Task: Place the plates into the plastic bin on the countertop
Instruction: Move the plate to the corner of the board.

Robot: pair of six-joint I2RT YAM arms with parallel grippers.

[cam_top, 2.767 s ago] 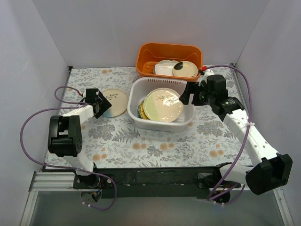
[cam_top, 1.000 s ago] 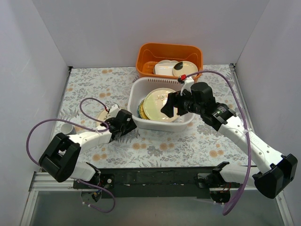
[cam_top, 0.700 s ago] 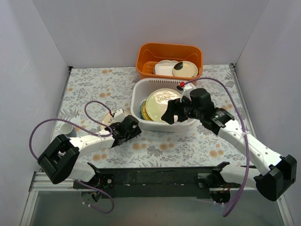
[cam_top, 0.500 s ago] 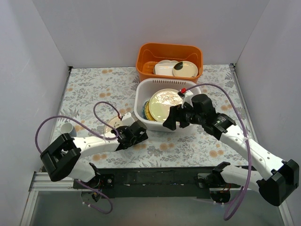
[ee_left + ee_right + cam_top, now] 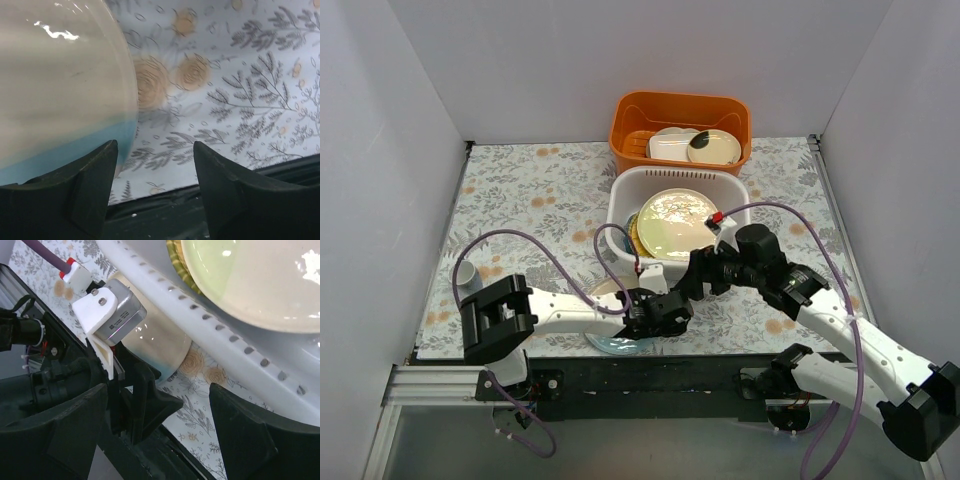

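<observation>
The white plastic bin (image 5: 730, 190) stands mid-table and holds a cream plate (image 5: 672, 222) on a yellow woven plate (image 5: 632, 233). A cream-and-light-blue plate (image 5: 617, 344) lies on the countertop (image 5: 520, 190) at its front edge, partly under my left arm. My left gripper (image 5: 665, 312) is open, its left finger at the plate's blue rim (image 5: 55, 150); the gap (image 5: 155, 150) holds nothing. My right gripper (image 5: 692, 283) is open and empty in front of the bin's near wall (image 5: 240, 345), above the left gripper's body (image 5: 112, 310) and the plate (image 5: 160, 350).
An orange basket (image 5: 632, 112) with plates stands behind the bin. A small white cup (image 5: 467, 272) sits at the left. The black front rail (image 5: 640, 375) runs just below the plate. Both arms crowd the front centre.
My left gripper swept from the left to the front centre, and the cream-and-blue plate moved with it to the table's front edge. My right gripper came down from the bin's right side to its front.
</observation>
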